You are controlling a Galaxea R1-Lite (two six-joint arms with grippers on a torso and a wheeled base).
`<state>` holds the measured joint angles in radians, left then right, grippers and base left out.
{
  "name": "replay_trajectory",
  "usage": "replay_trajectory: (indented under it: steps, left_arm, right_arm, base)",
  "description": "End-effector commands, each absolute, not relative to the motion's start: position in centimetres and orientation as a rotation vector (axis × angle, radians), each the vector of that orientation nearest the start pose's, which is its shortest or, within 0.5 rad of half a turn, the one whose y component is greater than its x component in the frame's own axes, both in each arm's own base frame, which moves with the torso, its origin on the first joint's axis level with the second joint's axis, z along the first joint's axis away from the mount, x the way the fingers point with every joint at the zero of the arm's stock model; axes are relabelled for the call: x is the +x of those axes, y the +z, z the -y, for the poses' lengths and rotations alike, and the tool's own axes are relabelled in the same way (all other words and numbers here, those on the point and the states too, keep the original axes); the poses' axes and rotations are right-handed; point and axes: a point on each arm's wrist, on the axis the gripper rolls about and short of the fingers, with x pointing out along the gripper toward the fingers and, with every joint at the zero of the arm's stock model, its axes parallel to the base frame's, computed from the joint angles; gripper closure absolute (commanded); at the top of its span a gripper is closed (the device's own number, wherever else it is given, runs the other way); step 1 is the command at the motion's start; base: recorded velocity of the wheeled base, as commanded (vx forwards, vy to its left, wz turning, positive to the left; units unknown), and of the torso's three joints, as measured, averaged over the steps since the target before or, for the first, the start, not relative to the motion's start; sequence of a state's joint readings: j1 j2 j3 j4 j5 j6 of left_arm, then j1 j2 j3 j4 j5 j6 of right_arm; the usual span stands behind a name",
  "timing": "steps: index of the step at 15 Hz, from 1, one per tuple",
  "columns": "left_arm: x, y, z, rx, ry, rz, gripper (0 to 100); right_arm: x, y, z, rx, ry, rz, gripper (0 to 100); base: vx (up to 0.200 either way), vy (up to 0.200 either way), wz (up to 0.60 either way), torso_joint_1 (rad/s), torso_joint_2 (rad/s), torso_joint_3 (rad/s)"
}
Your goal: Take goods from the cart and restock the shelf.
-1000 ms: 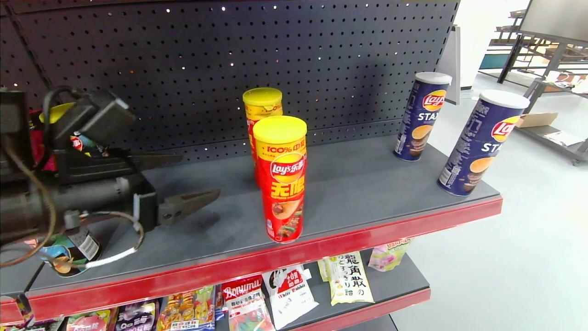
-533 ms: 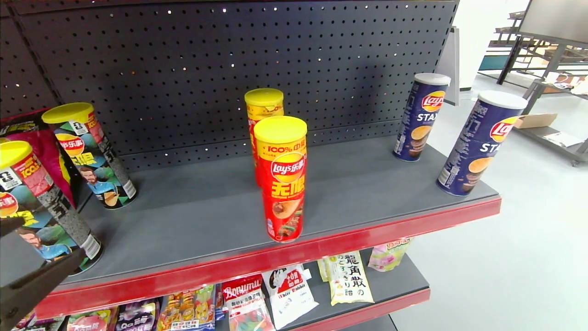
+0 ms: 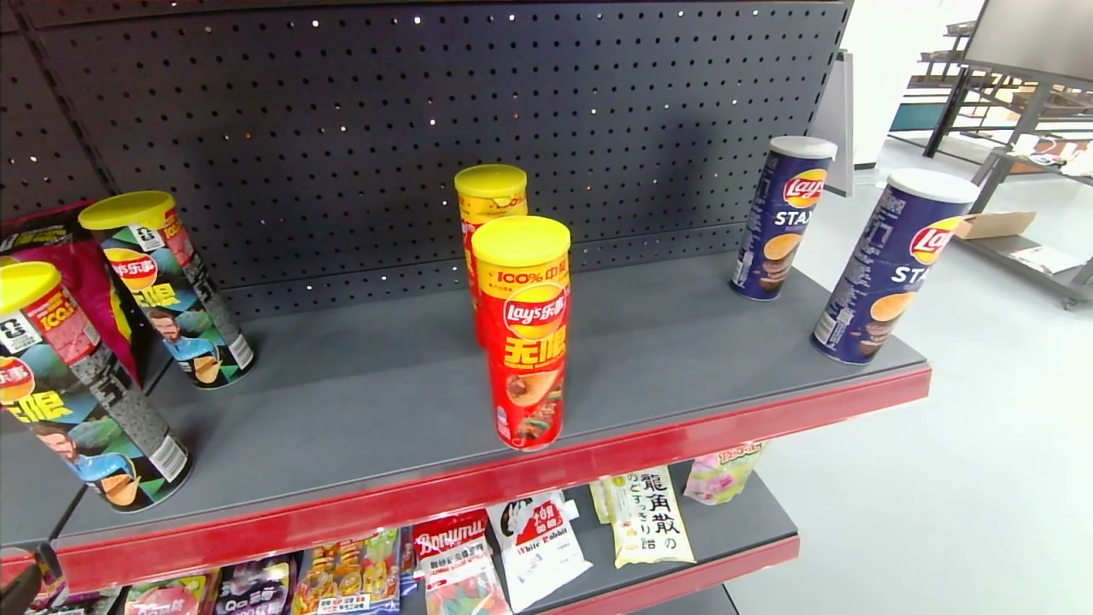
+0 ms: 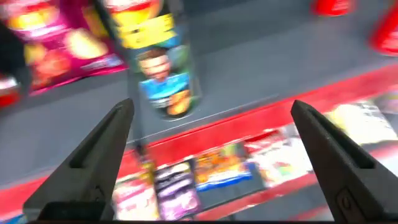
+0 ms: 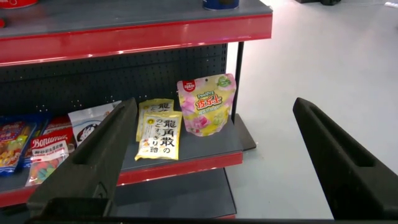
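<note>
On the grey upper shelf (image 3: 384,401) stand several crisp cans. Two teal-patterned, yellow-lidded ones are at the left, one at the front (image 3: 77,393) and one behind it (image 3: 166,286). Two red cans sit mid-shelf, front (image 3: 525,333) and back (image 3: 488,192). Two dark blue cans are at the right, one (image 3: 781,218) farther back than the other (image 3: 892,265). My left gripper (image 4: 212,107) is open and holds nothing, just off the red shelf edge (image 4: 236,121), facing the front teal can (image 4: 158,68). My right gripper (image 5: 216,104) is open, low before the lower shelf (image 5: 186,165).
Snack bags lie on the lower shelf, among them a yellow bag (image 5: 158,134) and a pink-green bag (image 5: 207,102). A red snack bag (image 4: 62,43) leans at the upper shelf's left. Open floor (image 3: 939,495) lies to the right, with racks (image 3: 1016,77) far behind.
The left arm pulled back from over the shelf's left part, down and out of the head view. The front teal can now stands free where the gripper was.
</note>
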<state>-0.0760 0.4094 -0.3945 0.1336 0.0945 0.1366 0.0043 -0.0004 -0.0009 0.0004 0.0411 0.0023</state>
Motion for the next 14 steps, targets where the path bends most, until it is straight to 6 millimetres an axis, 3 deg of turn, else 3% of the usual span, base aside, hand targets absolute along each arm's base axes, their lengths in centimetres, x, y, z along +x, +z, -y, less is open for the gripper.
replay_trajectory:
  steps: [1,3,9,14]
  left_arm:
    - [-0.5,17.4,-0.2,0.134,0.091,-0.132,0]
    - [-0.8,16.8,-0.2,0.076,0.092,-0.124,0]
    - [-0.8,16.2,0.0,0.042,-0.007,-0.129,0]
    - [-2.0,12.5,0.2,0.036,-0.096,-0.113,0]
  right_arm:
    - [-2.3,7.6,-0.1,0.003,0.046,0.000,0]
    - [-2.3,7.5,-0.1,0.002,0.046,0.000,0]
    - [-2.3,7.6,-0.1,0.002,0.048,0.000,0]
    - [-2.3,7.6,-0.1,0.006,0.046,0.001,0]
  base:
    - [0.000,0.000,0.00,0.000,0.00,0.000]
    - [0.000,0.000,0.00,0.000,0.00,0.000]
    - [0.000,0.000,0.60,0.006,0.00,0.002]
    - [0.000,0.000,0.00,0.000,0.00,0.000]
